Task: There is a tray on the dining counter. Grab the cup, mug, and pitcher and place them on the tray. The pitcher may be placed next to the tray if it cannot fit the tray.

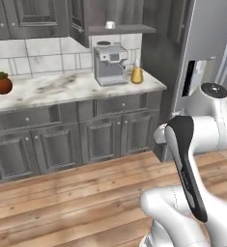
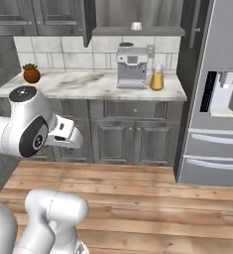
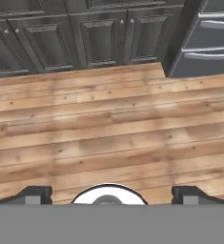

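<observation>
- My gripper [image 3: 108, 195] hangs with its two dark fingertips [image 3: 35, 194] set as wide apart as they go, nothing between them, looking down at bare plank floor [image 3: 108, 133].
- Beyond the floor, the hand view takes in the dark lower cabinets [image 3: 66, 38] and the drawers of the steel fridge [image 3: 208, 43].
- The pitcher [image 1: 137, 75] is the one task thing I can find: amber and cone-shaped, standing upright at the right end of the marble wall counter [image 1: 62, 89], just beside the coffee machine [image 1: 110, 65] and well apart from me.
- I judge the pitcher to be glass: stiff, smooth, slippery, breakable, and heavier than the other two things. Its wide base may be too broad for my jaws, so I would take it at the narrow neck or just below, squarely, and keep it upright.
- A small white thing [image 1: 109, 24] sits on the shelf above the machine; it may be the mug, but it is too small to tell.
- A potted plant [image 1: 1, 83] stands at the far left of the counter, out of the way.
- What stands in the way, I judge: the coffee machine crowds the pitcher's left side, and the fridge wall closes in on its right, so a frontal approach looks the clearest.
</observation>
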Controlling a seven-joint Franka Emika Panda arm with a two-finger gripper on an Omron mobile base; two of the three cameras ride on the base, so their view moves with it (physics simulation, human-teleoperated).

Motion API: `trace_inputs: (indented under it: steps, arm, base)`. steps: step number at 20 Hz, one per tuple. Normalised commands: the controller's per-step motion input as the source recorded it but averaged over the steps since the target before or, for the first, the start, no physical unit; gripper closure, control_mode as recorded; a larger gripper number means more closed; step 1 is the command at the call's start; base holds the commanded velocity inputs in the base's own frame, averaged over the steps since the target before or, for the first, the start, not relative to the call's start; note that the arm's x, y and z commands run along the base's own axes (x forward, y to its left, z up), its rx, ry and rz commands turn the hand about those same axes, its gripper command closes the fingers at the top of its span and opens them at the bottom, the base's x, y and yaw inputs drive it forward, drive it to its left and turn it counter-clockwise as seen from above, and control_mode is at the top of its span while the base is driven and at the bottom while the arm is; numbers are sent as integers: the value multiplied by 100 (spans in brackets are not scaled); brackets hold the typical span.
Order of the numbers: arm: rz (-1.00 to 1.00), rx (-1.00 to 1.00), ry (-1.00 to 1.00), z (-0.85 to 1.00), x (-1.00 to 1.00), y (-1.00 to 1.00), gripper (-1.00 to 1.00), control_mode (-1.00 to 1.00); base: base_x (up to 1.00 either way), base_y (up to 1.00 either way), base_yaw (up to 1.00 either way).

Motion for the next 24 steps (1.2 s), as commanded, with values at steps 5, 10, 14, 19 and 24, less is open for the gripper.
trace_inputs:
  steps: [5, 10, 14, 19, 24]
  arm:
    - [0, 0, 0, 0, 0, 0, -100, 100]
    - [0, 0, 0, 0, 0, 0, -100, 100]
    - [0, 0, 0, 0, 0, 0, -100, 100]
    - [0, 0, 0, 0, 0, 0, -100, 100]
    - [0, 0, 0, 0, 0, 0, -100, 100]
  base:
    - [100, 32, 0]
    - [100, 4, 0]
    - [100, 0, 0]
    - [100, -14, 6]
    - [79, -48, 17]
